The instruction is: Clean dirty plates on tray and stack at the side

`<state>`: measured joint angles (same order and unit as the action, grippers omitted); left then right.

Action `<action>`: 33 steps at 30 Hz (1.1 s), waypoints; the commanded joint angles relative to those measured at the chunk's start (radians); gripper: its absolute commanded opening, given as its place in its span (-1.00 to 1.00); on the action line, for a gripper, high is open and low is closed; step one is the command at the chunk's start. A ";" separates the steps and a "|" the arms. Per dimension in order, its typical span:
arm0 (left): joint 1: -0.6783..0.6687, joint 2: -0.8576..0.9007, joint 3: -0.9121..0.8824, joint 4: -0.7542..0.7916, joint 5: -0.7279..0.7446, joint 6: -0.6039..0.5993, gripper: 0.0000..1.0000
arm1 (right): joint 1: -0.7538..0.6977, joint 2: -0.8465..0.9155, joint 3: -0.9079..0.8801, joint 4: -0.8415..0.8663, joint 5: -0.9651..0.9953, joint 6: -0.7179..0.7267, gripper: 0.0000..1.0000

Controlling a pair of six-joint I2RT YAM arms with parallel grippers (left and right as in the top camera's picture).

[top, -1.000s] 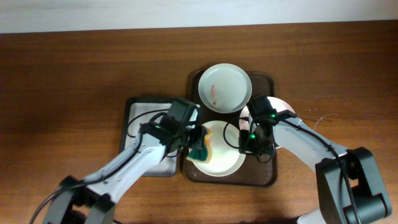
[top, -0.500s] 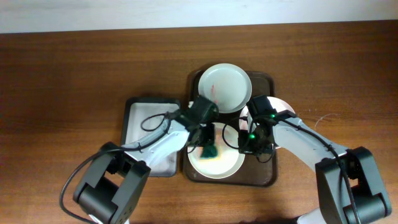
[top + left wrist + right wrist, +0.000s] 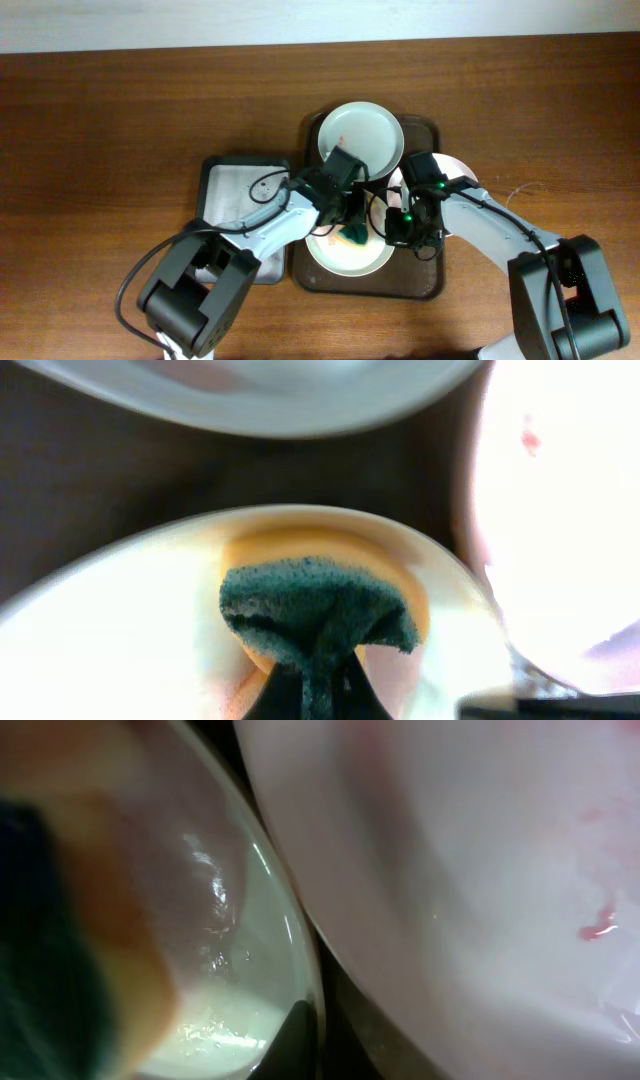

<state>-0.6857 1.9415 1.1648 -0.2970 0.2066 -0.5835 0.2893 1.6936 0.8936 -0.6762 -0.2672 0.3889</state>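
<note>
The dark brown tray [image 3: 425, 285] holds a near plate [image 3: 340, 260], a far plate [image 3: 362, 140] with a red smear, and a pink plate [image 3: 455, 170] mostly hidden under my right arm. My left gripper [image 3: 352, 228] is shut on the green-and-yellow sponge [image 3: 315, 610] and presses it onto the near plate [image 3: 110, 640]. My right gripper [image 3: 398, 228] is shut on that plate's right rim [image 3: 300, 990]. The pink plate [image 3: 480, 870] shows red smears beside it, also in the left wrist view [image 3: 560, 510].
A smaller dark tray with a whitish inside [image 3: 225, 195] lies left of the brown tray, partly under my left arm. Brown wooden table [image 3: 120, 120] all around, with a pale wall strip at the far edge.
My left gripper has carried the sponge rightward across the near plate, from its left side to about its middle. The right gripper has stayed on the rim.
</note>
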 commanded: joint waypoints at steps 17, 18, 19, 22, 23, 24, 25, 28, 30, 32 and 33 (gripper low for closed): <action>0.158 -0.152 -0.004 -0.469 -0.280 0.072 -1.00 | 0.005 0.018 -0.016 -0.006 0.040 -0.015 -0.92; 0.159 -0.204 -0.004 -0.469 -0.275 0.085 -1.00 | 0.005 0.018 -0.016 -0.011 0.038 -0.015 -0.92; 0.159 -0.262 -0.004 -0.473 -0.275 0.085 -1.00 | 0.005 0.018 -0.016 -0.015 0.038 -0.015 -0.92; 0.159 -0.455 -0.004 -0.507 -0.275 0.150 -1.00 | 0.005 -0.004 -0.015 -0.038 0.035 -0.019 -0.92; 0.159 -0.492 -0.004 -0.522 -0.277 0.165 -1.00 | 0.005 -0.018 -0.015 -0.043 0.036 -0.018 -0.92; 0.169 -0.545 -0.004 -0.557 -0.300 0.179 -1.00 | 0.005 -0.034 -0.015 -0.047 0.035 -0.018 -0.92; 0.186 -0.588 -0.005 -0.601 -0.350 0.182 -1.00 | 0.005 -0.055 -0.015 -0.053 0.035 -0.018 -0.92; 0.222 -0.617 -0.014 -0.693 -0.498 0.182 -1.00 | 0.005 -0.100 -0.015 -0.065 0.035 -0.018 -0.92; 0.238 -0.605 -0.084 -0.659 -0.525 0.181 -1.00 | 0.005 -0.113 -0.015 -0.069 0.035 -0.018 -0.92; 0.242 -0.586 -0.200 -0.550 -0.525 0.181 -1.00 | 0.005 -0.117 -0.015 -0.077 0.035 -0.018 -0.92; 0.242 -0.580 -0.246 -0.504 -0.524 0.181 -0.90 | 0.005 -0.117 -0.015 -0.084 0.035 -0.019 -0.92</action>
<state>-0.4500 1.3346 1.0294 -0.8635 -0.2771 -0.4175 0.3008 1.5986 0.8818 -0.7494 -0.2481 0.3668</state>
